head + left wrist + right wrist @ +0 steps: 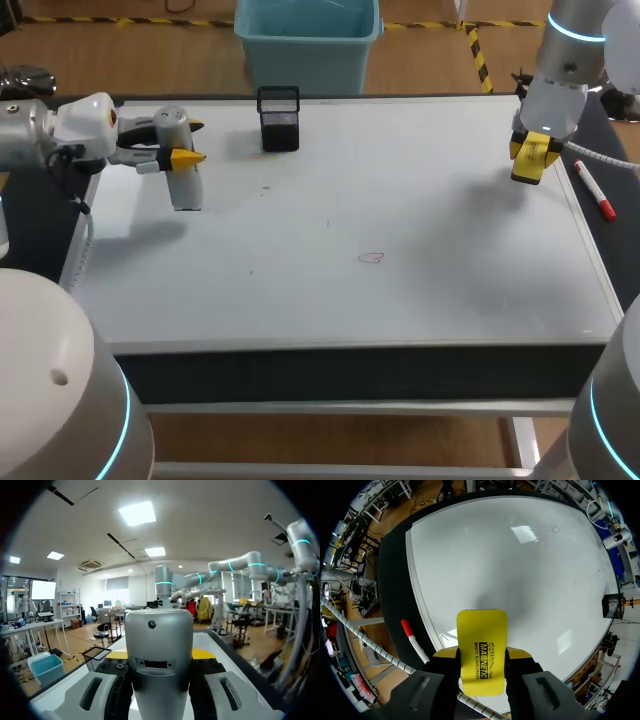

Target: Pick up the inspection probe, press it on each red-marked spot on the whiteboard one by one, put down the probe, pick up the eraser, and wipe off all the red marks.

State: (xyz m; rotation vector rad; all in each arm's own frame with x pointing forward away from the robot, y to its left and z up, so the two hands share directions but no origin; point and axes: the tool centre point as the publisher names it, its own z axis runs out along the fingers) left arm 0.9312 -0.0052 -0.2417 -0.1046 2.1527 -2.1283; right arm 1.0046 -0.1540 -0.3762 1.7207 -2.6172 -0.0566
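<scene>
The yellow eraser (481, 642) sits upright between the two fingers of my right hand (481, 654), which are closed against its sides, so that pick-up looks done. I hold it just above the right-hand edge of the whiteboard (430, 200), clear of the surface. I judge the wiping step to be at hand. The only red mark (372, 257) I can make out is a small loop near the middle of the board, well away from the eraser and towards my left. The next move calls for carrying the eraser across to that loop, setting its face flat on the board, and rubbing with even pressure so that it does not twist in my grip. One thing is out of order: the probe (185, 185) has not yet been put down. My left hand (190, 142) grips its grey body between its fingers, raised over the far left corner of the board. It ought to be set down on the worktop. A red-capped marker (594, 190) lies just beside the board's right edge, near the eraser, and a black mesh basket (279, 120) stands at the far edge.
</scene>
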